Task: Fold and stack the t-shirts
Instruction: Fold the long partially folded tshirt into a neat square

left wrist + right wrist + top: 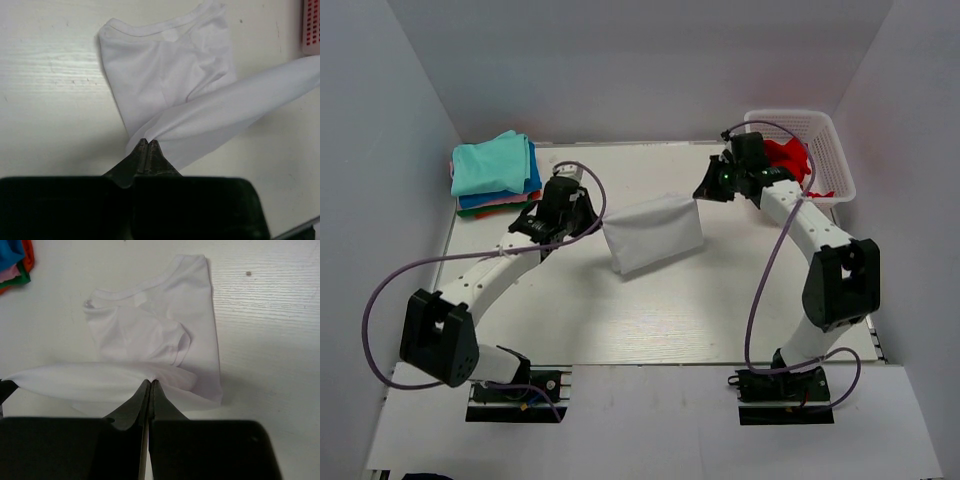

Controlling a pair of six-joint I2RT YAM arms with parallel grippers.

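Note:
A large white t-shirt (655,232) is in the middle of the table, its near edge lifted and stretched between both grippers. My left gripper (601,222) is shut on that edge at the shirt's left end, and the left wrist view shows the cloth pinched at the fingertips (148,141). My right gripper (704,191) is shut on the right end (150,382). The rest of the shirt (150,330) lies flat below the raised fold, collar showing. A stack of folded t-shirts (495,170), teal on top, sits at the back left. A red t-shirt (786,156) lies in the basket.
The white lattice basket (831,160) stands at the back right corner, close behind my right arm. Side walls close in the table on the left and right. A purple cable loops off each arm. The folded stack's edge (15,262) shows in the right wrist view.

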